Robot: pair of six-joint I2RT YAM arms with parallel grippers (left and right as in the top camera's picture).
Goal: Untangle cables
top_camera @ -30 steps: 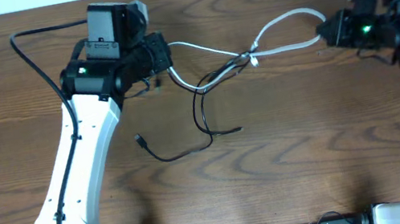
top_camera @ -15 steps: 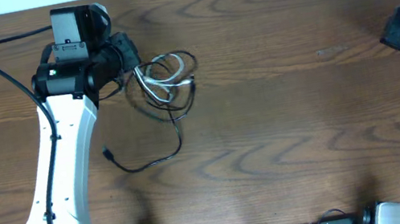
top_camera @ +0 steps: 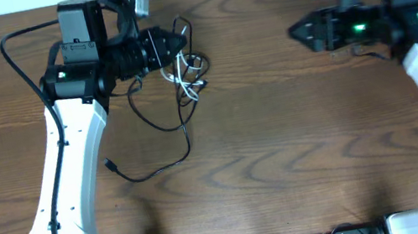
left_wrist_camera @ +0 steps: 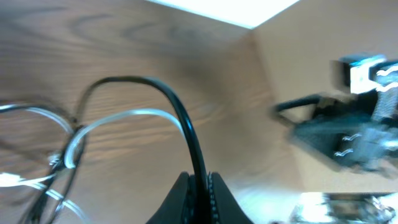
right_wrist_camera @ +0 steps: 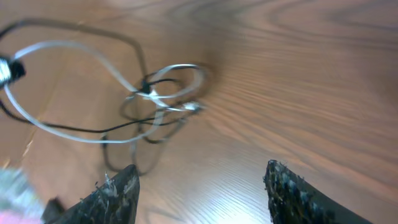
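Now separating: left gripper pinches black cable, eleven o'clock; right gripper spread, empty; probably needs white cable.

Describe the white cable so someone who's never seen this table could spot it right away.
On the wooden table, find the left pincer near the far edge. In the tangle at its tip, the white cable is the pale looped cord, unlike the long black cable trailing toward the near edge.

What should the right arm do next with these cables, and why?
Probably move the right pincer over to the white cable and grip it. It stands open and empty, far from both cables, while the left pincer is shut on the black cable.
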